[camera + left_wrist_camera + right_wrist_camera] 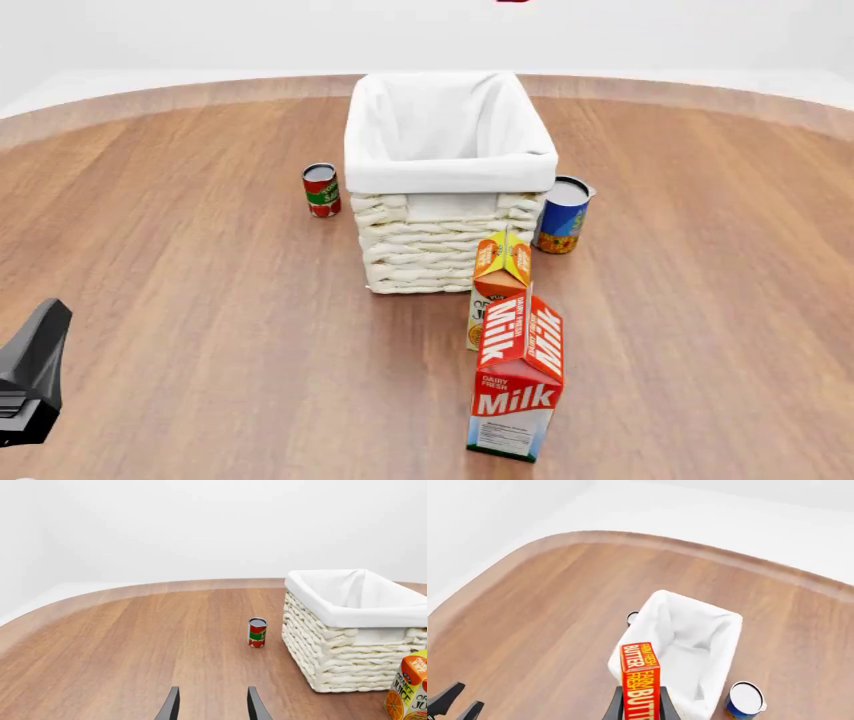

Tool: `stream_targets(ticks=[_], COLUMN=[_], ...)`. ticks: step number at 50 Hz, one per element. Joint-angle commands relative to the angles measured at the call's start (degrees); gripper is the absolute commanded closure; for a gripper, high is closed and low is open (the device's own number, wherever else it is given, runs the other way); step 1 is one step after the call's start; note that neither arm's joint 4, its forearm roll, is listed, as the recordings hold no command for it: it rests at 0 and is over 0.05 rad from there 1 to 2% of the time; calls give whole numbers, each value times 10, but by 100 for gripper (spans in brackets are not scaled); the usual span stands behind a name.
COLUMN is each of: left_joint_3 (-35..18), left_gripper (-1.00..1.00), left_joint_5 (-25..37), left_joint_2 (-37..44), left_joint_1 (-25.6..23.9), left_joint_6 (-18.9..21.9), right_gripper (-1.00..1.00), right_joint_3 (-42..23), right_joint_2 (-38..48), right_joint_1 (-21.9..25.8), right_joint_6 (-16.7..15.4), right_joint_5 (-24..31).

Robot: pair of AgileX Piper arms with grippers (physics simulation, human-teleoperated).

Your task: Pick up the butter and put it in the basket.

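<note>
My right gripper is shut on the butter, a red-orange box with yellow and black lettering, and holds it upright high above the table. In the right wrist view the butter hangs over the near rim of the white woven basket. A sliver of red at the top edge of the front view may be the butter. The basket stands mid-table, and its liner shows nothing inside. My left gripper is open and empty, low over the table at the front left, well short of the basket.
A red-green can stands left of the basket. A blue can stands to its right. An orange juice carton and a tall milk carton stand in front of the basket. The table's curved far edge runs behind them.
</note>
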Motion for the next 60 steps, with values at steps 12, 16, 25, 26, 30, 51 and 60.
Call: stream_targets(ticks=[12,16,25,26,30,51,60], left_joint_3=[0,0,0,0,0,0,0], left_gripper=[-100,-100,-100,-100,-100,-100,-100], left_joint_5=[0,0,0,0,0,0,0], left_joint_2=[0,0,0,0,0,0,0], left_joint_1=[0,0,0,0,0,0,0], left_joint_6=[0,0,0,0,0,0,0], right_gripper=[100,100,100,100,100,100,100], right_joint_3=[-263,-263,-228,-235,-255,-282,-266], right_joint_2=[220,248,274,281,297,369,384], right_joint_1=[-44,-60,-61,-58,-55,-50,-59], right_joint_6=[-58,-68,-61,-54,-49,-50,-56], right_joint_5=[102,99,63,67,72,55,34])
